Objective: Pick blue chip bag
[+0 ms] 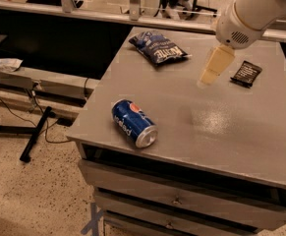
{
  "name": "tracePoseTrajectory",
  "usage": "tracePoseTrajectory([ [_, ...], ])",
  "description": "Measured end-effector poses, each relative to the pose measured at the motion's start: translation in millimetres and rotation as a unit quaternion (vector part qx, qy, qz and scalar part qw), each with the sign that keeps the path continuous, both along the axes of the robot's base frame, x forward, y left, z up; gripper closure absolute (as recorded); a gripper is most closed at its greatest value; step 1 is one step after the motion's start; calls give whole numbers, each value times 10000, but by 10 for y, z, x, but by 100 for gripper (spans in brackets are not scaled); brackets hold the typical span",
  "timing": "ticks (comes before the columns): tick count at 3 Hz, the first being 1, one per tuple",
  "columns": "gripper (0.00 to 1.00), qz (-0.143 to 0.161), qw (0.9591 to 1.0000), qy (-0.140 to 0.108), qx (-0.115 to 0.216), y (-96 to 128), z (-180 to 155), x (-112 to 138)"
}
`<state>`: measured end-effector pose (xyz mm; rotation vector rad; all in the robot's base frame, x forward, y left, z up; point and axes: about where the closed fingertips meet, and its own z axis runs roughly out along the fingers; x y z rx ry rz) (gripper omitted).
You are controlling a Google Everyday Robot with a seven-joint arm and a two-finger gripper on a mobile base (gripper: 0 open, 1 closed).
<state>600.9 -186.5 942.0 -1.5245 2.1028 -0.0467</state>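
Nothing is grasped yet: my gripper (209, 73) hovers over the tabletop (221, 132), well right of the blue chip bag (157, 47) at the far-left corner. Open or closed, I cannot tell.

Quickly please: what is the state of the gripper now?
Gripper: cannot be told; it hangs over the table between the blue chip bag and the black packet.

The cream-coloured hand (209, 75) hangs over the flat grey table (231, 132), between the crinkled dark-blue foil chip bag (157, 48) and the small flat black packet (246, 73), touching neither. Bare tabletop all the way to the bag. The blue cylindrical soda can (134, 123) lies well apart by the front edge.
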Motion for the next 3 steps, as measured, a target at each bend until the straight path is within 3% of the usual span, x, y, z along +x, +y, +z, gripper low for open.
tracePoseTrajectory([
  [1, 0, -158, 9981, -319, 512, 163, -28, 255],
  [2, 0, -775, 9858, -452, 1420, 386, -203, 811],
  [3, 0, -1063, 9728, -372, 2025, 633, -291, 1212],
])
